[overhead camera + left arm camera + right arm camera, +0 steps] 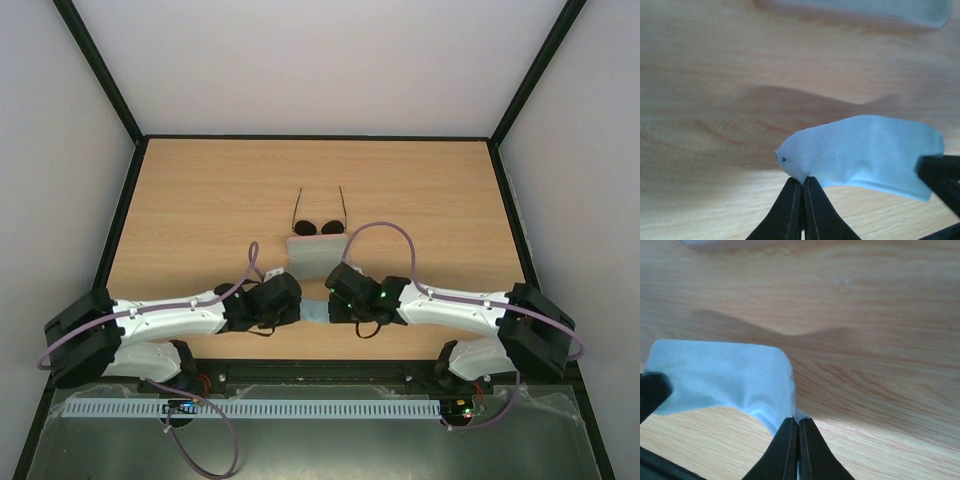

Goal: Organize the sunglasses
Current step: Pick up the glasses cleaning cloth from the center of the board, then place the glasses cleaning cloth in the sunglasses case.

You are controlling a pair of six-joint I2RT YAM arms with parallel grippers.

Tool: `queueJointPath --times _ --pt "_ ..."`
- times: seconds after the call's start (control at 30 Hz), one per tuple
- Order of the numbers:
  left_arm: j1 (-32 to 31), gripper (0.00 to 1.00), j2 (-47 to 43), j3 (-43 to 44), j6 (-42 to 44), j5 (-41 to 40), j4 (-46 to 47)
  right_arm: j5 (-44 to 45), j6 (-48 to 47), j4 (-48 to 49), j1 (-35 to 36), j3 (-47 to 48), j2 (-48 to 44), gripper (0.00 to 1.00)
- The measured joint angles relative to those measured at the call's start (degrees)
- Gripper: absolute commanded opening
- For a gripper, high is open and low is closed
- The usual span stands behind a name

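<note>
Nearest the arm bases, the left tool (802, 182) and right tool (798, 422) are each pinched tight on an opposite end of the light blue cloth (865, 155) — it hangs between them above the bench (200, 200). Just beyond lies the case (315, 252), and just behind it the sunglasses (319, 226) — temple arms unfolded, pointing away.

Nothing readable appears in any view: no text, label, brand, number or sign. The sunglasses (306, 228) carry no legible mark. The blue cloth (865, 155) is plain, with only a tiny dark speck near its 9 o'clock end in the left wrist view, and that speck is not a letter.
</note>
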Motion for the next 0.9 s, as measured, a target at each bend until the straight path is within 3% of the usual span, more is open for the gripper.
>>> queueJointPath --times 0.37,0.9 --pt "9.51 0.02 1.14 6.91 7.96 0.28 -0.81 0.44 -5.77 -4.33 -7.32 9.73 3.67 0.01" --pt "17.18 0.02 14.32 12.15 14.62 3.74 5.09 -1.81 -15.56 -6.45 -17.18 18.38 13.90 0.01"
